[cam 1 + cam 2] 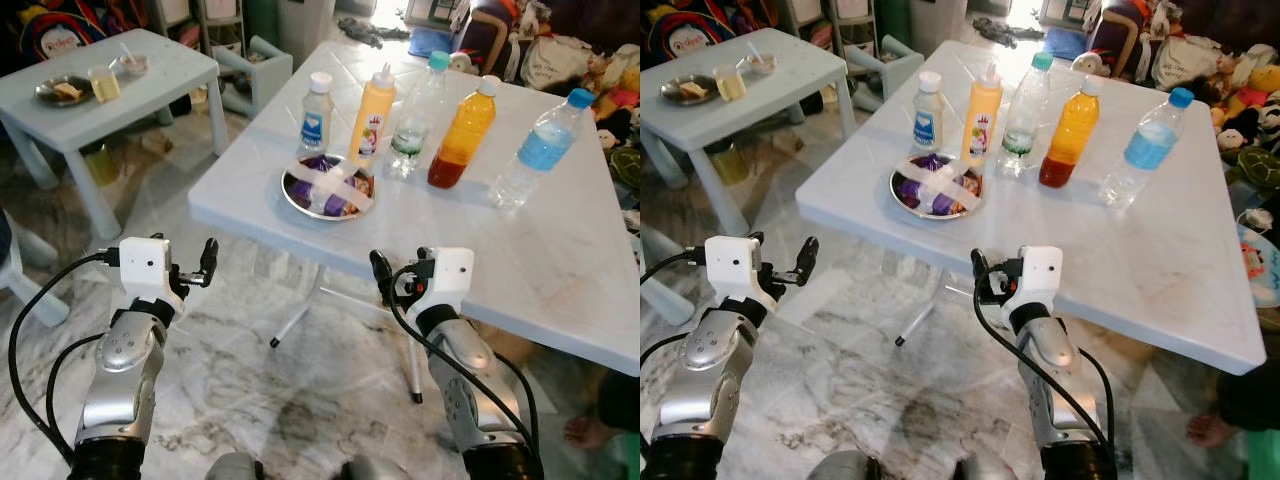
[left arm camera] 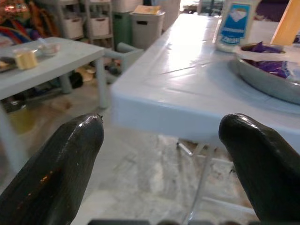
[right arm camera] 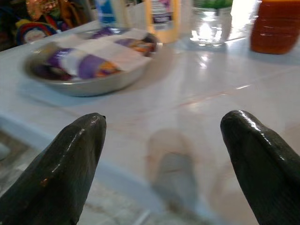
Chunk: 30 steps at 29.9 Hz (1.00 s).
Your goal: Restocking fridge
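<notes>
On the white folding table (image 1: 560, 270) stands a row of bottles: a small white bottle with a blue label (image 1: 316, 112), a yellow squeeze bottle (image 1: 372, 112), a clear green-capped bottle (image 1: 418, 115), an orange drink bottle (image 1: 463, 133) and a blue-labelled water bottle (image 1: 540, 148). In front of them sits a steel bowl (image 1: 329, 187) of purple packets crossed with tape. My left gripper (image 1: 205, 262) hovers open off the table's near left corner. My right gripper (image 1: 383, 275) is open at the table's front edge, pointing toward the bowl (image 3: 89, 65). Neither holds anything.
A low pale-blue side table (image 1: 170, 80) at the back left carries a plate and a cup. Storage bins stand behind it. Soft toys and clutter pile up at the far right. A person's bare foot (image 1: 590, 430) rests on the marble floor at the lower right.
</notes>
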Available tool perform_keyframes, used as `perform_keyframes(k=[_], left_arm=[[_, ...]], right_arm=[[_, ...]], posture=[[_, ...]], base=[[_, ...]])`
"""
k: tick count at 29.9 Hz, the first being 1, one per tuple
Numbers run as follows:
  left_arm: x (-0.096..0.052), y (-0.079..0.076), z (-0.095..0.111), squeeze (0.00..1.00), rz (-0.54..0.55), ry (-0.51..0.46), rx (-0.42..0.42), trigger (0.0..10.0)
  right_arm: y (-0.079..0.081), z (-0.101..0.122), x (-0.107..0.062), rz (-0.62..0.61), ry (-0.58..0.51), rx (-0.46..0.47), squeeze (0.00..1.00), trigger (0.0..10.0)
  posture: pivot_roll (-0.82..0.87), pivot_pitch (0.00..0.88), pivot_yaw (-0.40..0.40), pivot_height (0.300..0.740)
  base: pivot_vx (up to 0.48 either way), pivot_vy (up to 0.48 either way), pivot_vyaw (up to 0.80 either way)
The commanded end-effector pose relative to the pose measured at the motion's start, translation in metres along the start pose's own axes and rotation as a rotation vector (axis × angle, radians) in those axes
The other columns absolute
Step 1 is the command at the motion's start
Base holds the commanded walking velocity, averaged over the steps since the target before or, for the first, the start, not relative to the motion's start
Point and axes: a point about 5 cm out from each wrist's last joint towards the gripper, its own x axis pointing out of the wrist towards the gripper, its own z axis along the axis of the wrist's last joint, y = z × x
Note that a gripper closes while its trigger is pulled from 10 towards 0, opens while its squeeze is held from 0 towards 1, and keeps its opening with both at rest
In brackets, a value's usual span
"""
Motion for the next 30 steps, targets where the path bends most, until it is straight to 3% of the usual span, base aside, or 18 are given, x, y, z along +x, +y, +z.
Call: perform_keyframes(k=[1,13,21,30], left_arm=[[0.001,-0.001,0.003,0.00,-0.009,0.000,0.004,10.0],[0.001,0.001,0.004,0.00,-0.015,-0.009,0.003,10.0],[0.001,-0.007,0.007,0.00,-0.065,-0.026,0.047,10.0],[0.003,-0.009,0.006,0.00,-0.065,-0.022,0.042,10.0]], right_arm=[[-0.003,0.003,-0.001,-0.011,-0.013,-0.006,0.00,10.0],[0.004,0.001,-0.003,0.011,-0.014,-0.017,0.00,10.0],[0.008,0.009,0.000,0.030,-0.053,-0.091,0.00,10.0],[0.008,0.012,0.005,0.024,-0.066,-0.085,0.00,10.0]], posture=[[0.01,0.094,-0.075,0.740],[0.01,0.096,-0.074,0.740],[0.01,0.096,-0.076,0.740],[0.01,0.080,-0.071,0.740]], base=[[0.000,0.431,0.00],[0.000,0.438,0.00],[0.167,0.353,0.00],[0.451,0.000,-0.80]])
